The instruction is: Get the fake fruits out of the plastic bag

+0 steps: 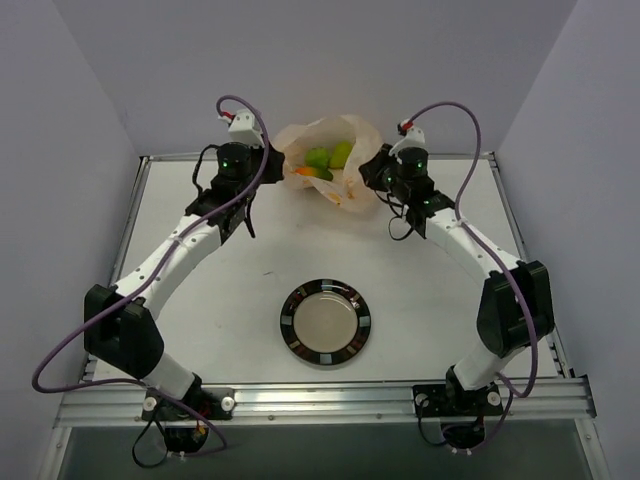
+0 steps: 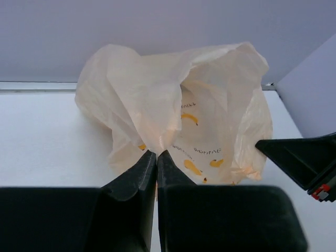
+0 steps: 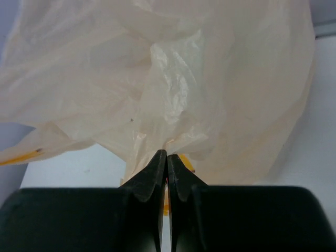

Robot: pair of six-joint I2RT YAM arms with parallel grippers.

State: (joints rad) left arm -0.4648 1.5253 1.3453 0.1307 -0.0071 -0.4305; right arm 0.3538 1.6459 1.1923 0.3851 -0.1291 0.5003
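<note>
White tabletop (image 1: pixel 250 270): your left gripper (image 2: pixel 156 156) and right gripper (image 3: pixel 167 156) each clamp tight on a fold of the plastic bag (image 2: pixel 157 89). Expect flimsy, slippery film; grip bunched folds.

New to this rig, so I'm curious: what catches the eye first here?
The peach plastic bag at the table's far edge gapes open, the fake fruits showing green and orange inside. The left tool and right tool pinch it from either side. A dark-rimmed plate lies mid-table.

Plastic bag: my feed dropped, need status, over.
Left pincer shut on plastic bag. Right pincer shut on its other side. Fake fruits inside, none out. Nothing in the way.
</note>
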